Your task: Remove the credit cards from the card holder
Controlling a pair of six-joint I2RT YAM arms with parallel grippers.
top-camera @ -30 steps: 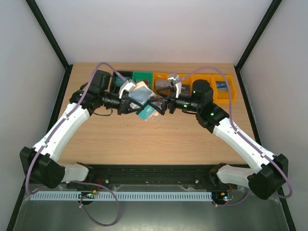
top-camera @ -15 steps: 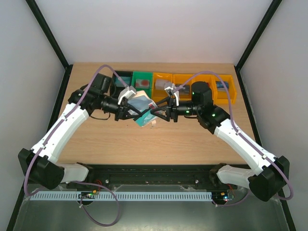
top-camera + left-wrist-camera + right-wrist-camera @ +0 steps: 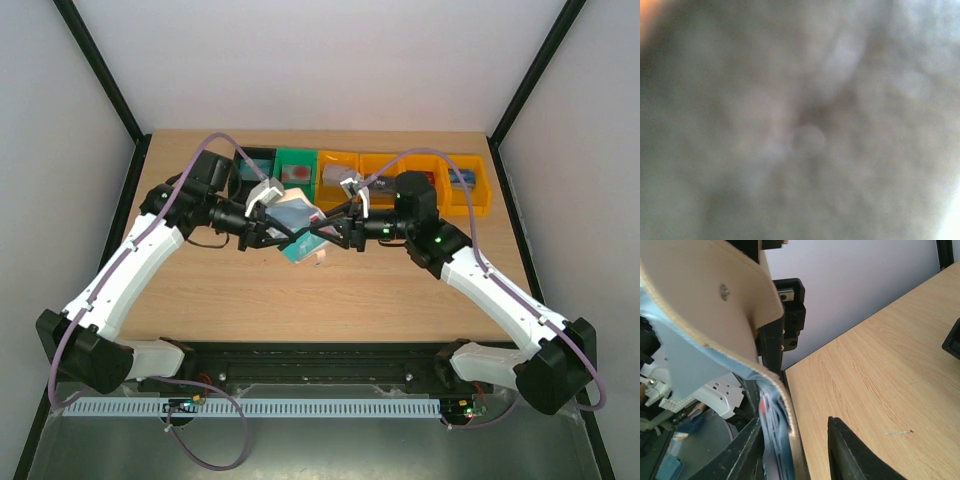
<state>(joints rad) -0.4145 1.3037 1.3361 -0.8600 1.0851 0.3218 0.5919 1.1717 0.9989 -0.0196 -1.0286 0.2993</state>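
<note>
Versus a second ago: sits lower in top view, card holder drawn nearer arm bases, right tool pushed in closer to it. Grips holder with left tool, clamped on it, aloft above table, in front of bins. Straddles holder's edge with right tool, fingers moderately apart, not pinching. Holds credit cards tucked inside holder, red and blue edges showing. Gives only blur in left wrist view.

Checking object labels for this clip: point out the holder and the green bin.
holder (image 3: pixel 296 216): top view, on its pale blue inner panel.
green bin (image 3: pixel 296 153): top view, on its far rim.
</note>
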